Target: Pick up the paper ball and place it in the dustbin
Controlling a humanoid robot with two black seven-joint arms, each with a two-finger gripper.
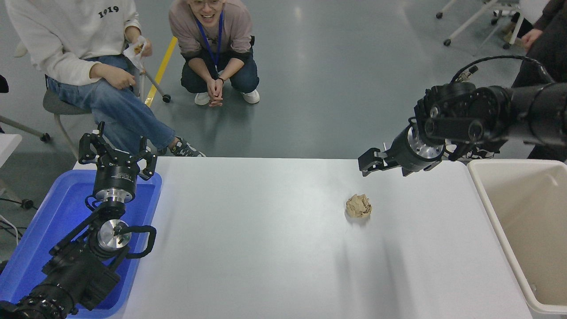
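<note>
The dustbin (518,230) occupies the lower right of the frame, against the right end of the white table (266,248). It is cream-beige plastic with a rounded rim and smooth walls; the visible part of its interior holds nothing. A blue tray (57,221), shallow and glossy, sits at the lower left. The left arm is parked over it, and the left gripper (116,153) points toward the top of the frame with its fingers spread apart around nothing.

The paper ball (359,206) lies on the table right of centre, well apart from both containers. It is a tan-brown wad, crumpled and irregular.

The right gripper (370,163) enters from the right edge and sits above the table's far edge, up and slightly right of the paper ball, not touching it. Its fingers are apart, with nothing between them.

Two people (212,48) are at the upper left of the frame, beyond the table.
</note>
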